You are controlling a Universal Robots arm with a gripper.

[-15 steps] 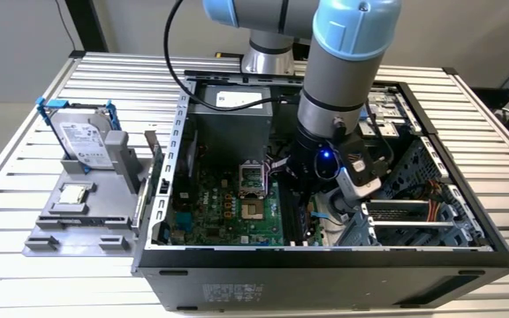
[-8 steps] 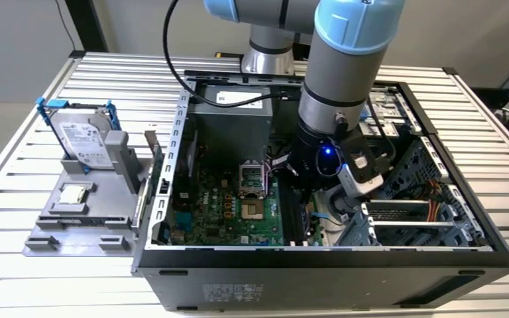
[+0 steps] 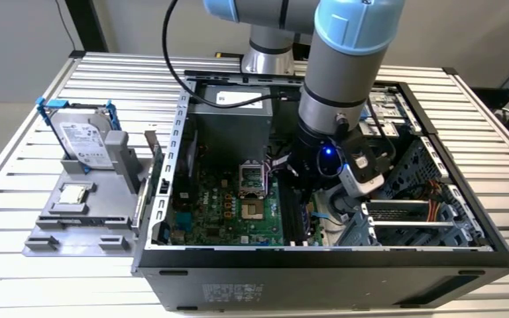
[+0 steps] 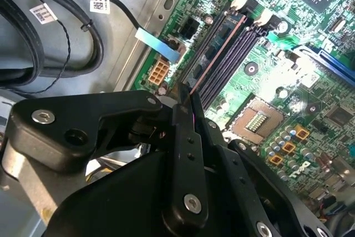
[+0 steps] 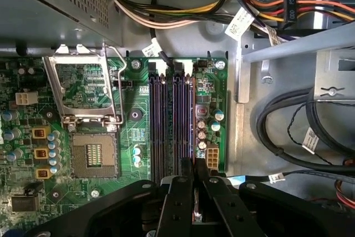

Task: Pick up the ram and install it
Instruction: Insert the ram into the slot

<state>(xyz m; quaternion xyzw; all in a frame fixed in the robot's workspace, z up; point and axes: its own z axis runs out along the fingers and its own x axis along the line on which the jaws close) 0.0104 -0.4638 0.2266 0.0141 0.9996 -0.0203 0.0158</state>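
Observation:
The arm reaches down into the open computer case [image 3: 325,255], with my gripper [image 3: 310,199] low over the motherboard [image 3: 228,212]. In both wrist views the black fingers [image 4: 186,137] are shut on a thin edge-on stick, the ram [image 4: 217,48]. The ram [image 5: 192,120] stands on edge along the outermost of the long black slots [image 5: 166,126], on the side nearest the cables, and I grip it at one end. Whether it is fully seated in the slot cannot be told.
A metal CPU socket [image 5: 91,154] lies beside the slots. Black cables [image 5: 288,120] and a metal bracket [image 5: 288,48] crowd the slots' other side. The power supply [image 3: 232,116] fills the case's rear. A silver hard drive [image 3: 82,139] stands on a grey fixture [image 3: 77,218] at the exterior view's left.

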